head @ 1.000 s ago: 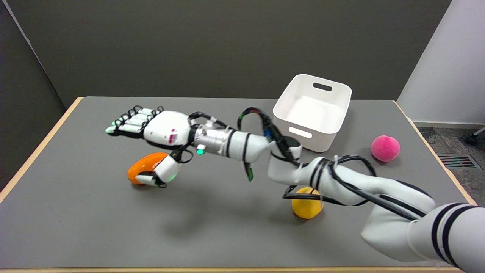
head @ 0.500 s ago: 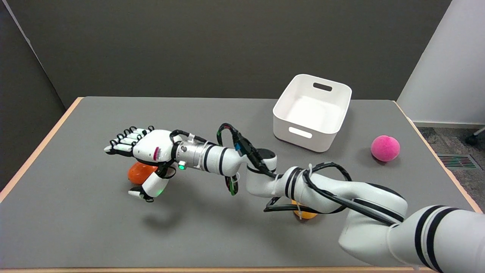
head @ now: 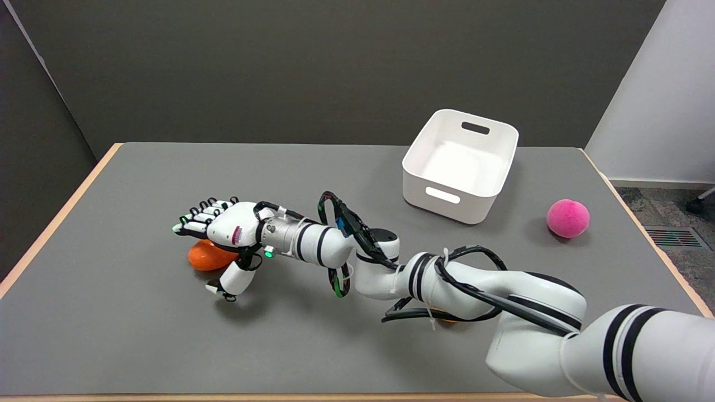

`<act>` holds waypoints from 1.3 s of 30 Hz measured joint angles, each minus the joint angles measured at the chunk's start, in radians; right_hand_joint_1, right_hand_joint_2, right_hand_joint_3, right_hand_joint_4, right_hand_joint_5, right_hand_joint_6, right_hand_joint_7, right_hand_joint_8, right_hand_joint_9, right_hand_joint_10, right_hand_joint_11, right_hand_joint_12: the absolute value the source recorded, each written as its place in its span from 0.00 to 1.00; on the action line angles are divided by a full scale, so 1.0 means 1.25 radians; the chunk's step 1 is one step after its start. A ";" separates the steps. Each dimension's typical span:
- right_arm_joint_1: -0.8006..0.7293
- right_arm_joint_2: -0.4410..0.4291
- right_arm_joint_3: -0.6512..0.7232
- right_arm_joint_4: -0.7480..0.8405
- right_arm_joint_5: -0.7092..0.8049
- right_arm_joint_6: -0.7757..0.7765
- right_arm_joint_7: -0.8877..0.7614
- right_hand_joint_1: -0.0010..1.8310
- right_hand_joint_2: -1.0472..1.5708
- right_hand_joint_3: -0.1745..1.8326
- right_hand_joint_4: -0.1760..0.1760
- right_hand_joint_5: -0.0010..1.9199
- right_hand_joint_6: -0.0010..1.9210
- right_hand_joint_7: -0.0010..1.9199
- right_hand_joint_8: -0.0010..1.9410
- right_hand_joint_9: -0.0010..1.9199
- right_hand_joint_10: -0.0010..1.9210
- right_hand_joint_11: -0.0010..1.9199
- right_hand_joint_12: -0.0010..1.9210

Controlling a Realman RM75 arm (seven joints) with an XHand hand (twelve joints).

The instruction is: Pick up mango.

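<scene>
An orange mango (head: pixel 205 258) lies on the grey table (head: pixel 128 335) at the left. My right hand (head: pixel 220 234) hovers low over it, palm down, covering its far and right side. The fingers (head: pixel 202 215) stretch out flat past the fruit's far edge, and the thumb (head: pixel 230 281) hangs down on its near right side, close to the table. The hand is open and nothing is held. Whether the palm touches the mango cannot be told.
A white bin (head: pixel 460 162) stands at the back right, with a pink ball (head: pixel 567 218) to its right. A yellow-orange fruit (head: pixel 447 320) is almost hidden under my forearm. The table's wooden left edge (head: pixel 50 229) runs well away from the mango.
My right hand has come down and drawn back toward the near side, from well above the mango to low over it. The forearm now hides most of the yellow fruit.
</scene>
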 measured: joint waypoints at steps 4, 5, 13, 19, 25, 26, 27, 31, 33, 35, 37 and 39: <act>0.000 -0.006 0.004 -0.017 0.005 -0.010 -0.010 0.34 0.63 0.58 0.54 0.02 0.13 0.03 0.10 0.01 0.16 0.00 0.34; 0.000 -0.007 0.004 -0.019 0.006 -0.011 -0.012 0.35 0.64 0.58 0.55 0.03 0.13 0.03 0.11 0.02 0.17 0.00 0.36; -0.003 -0.015 0.012 -0.036 0.013 -0.022 -0.022 0.38 0.67 0.59 0.62 0.07 0.22 0.12 0.17 0.08 0.28 0.02 0.48; -0.007 -0.018 0.021 -0.040 0.016 -0.025 -0.026 0.41 0.71 0.57 0.75 0.17 0.42 0.23 0.27 0.17 0.37 0.10 0.59; -0.011 -0.019 0.033 -0.041 0.018 -0.025 -0.028 0.41 0.84 0.30 0.96 0.25 0.79 0.30 0.41 0.23 0.46 0.16 0.68; -0.012 -0.019 0.035 -0.041 0.018 -0.025 -0.029 0.41 0.88 0.21 1.00 0.27 0.88 0.31 0.43 0.24 0.48 0.17 0.70; -0.013 -0.018 0.036 -0.041 0.018 -0.025 -0.029 0.41 0.88 0.22 1.00 0.28 0.87 0.34 0.47 0.26 0.52 0.19 0.72; -0.017 -0.016 0.047 -0.041 0.019 -0.023 -0.031 0.62 0.87 0.18 0.21 0.26 0.86 0.41 0.71 0.31 0.59 0.23 0.77; -0.019 -0.015 0.056 -0.040 0.019 -0.019 -0.035 0.64 0.85 0.20 0.13 0.26 0.83 0.43 0.71 0.33 0.63 0.26 0.80; -0.021 -0.012 0.064 -0.037 0.019 -0.016 -0.039 0.64 0.85 0.20 0.07 0.27 0.82 0.44 0.71 0.35 0.64 0.28 0.81; -0.022 -0.008 0.075 -0.032 0.018 -0.013 -0.045 0.65 0.85 0.19 0.00 0.27 0.79 0.44 0.72 0.38 0.64 0.31 0.82; -0.023 -0.004 0.084 -0.024 0.018 -0.010 -0.049 0.65 0.86 0.16 0.00 0.27 0.78 0.44 0.74 0.40 0.64 0.33 0.81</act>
